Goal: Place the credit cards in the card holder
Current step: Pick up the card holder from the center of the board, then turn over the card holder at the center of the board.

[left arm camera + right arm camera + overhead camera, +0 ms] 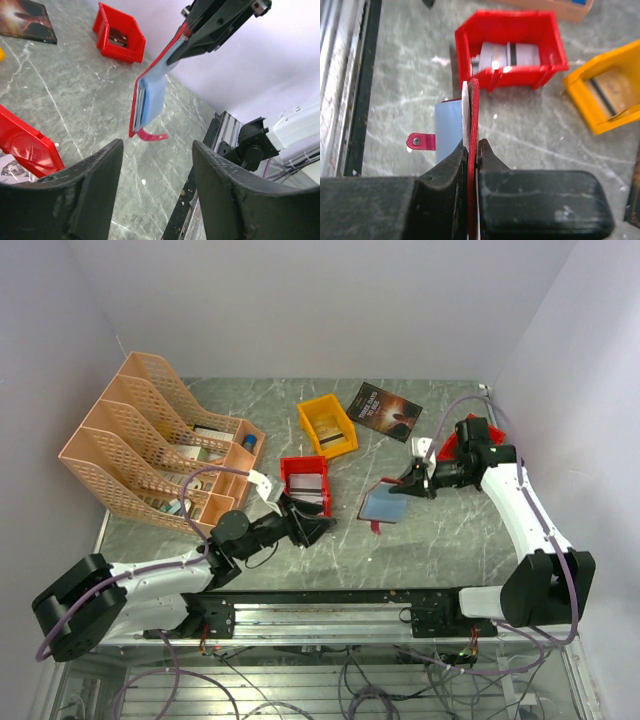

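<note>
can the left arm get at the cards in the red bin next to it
Likely yes: the left gripper is open and empty right beside that red bin, and the credit cards lie uncovered inside.

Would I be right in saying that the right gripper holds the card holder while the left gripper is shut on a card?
Not quite: the left gripper is open with nothing between its fingers, as the left wrist view shows. The right gripper does hold the card holder.
</note>
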### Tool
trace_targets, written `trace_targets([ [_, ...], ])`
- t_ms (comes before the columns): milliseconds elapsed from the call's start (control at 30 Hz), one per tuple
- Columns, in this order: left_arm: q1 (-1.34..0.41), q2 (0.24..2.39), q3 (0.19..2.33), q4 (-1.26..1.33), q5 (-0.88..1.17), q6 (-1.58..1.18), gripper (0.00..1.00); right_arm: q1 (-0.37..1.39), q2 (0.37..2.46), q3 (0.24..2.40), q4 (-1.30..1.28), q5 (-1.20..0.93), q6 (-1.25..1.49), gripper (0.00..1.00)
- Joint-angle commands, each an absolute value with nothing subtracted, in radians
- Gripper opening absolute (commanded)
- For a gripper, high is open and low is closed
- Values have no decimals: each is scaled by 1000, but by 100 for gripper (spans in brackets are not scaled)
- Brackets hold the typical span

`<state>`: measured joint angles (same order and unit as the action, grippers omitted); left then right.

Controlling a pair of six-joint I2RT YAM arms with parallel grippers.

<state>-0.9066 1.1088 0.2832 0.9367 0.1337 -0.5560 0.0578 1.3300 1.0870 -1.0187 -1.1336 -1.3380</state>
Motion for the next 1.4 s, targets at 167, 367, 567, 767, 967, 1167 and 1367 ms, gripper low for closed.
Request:
trace_targets([
  [167, -983, 1019, 221, 1156, 20, -344, 84, 55, 1269, 1241, -1056, -1427, -1137, 0],
  [367, -1101, 1164, 251, 1338, -63, -297, 85, 55, 1188, 1207, -776, -1492, -776, 0],
  [567, -1127, 1364, 274, 1643, -63, -301, 93, 55, 1190, 1248, -810, -1547, -737, 0],
  [767, -1137, 1380, 360, 1569, -27, -266, 90, 55, 1175, 1229, -797, -1567, -710, 0],
  [967, -1137, 1388, 367, 1591, -47, -291, 87, 55, 1166, 1208, -778, -1573, -698, 0],
  [1167, -1126, 1400, 331, 1711, -73, -418, 68, 56, 1159, 1198, -783, -1573, -704, 0],
  [1367, -1121, 1356, 296, 1690, -52, -425, 62, 55, 1154, 1181, -762, -1575, -689, 0],
])
